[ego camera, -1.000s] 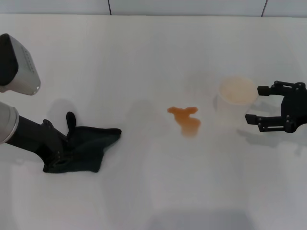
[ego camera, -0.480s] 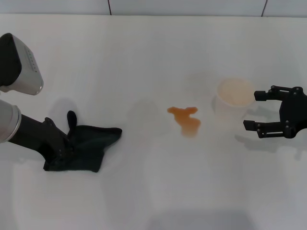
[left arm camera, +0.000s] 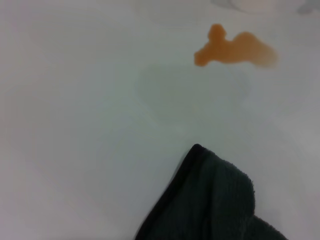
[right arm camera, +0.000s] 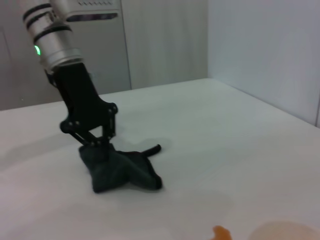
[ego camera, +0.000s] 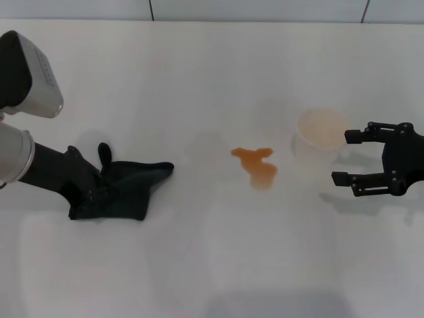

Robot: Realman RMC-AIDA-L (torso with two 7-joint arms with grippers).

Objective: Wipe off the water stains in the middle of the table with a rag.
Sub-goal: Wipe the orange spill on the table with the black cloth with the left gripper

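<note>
The left arm reaches in low from the left, its black wrist slanting down to the table [ego camera: 212, 265]. The left gripper [ego camera: 98, 192] is pressed down at the table top, fingers pinched together on the rag [ego camera: 129, 189]. The right gripper [ego camera: 346, 158] hangs over the table's right side, level, its two fingers spread wide and pointing toward the middle, holding nothing.

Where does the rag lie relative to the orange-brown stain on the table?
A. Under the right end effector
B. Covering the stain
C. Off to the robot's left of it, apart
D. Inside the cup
C: the rag, held by the left end effector, lies on the table left of the uncovered stain.
</note>
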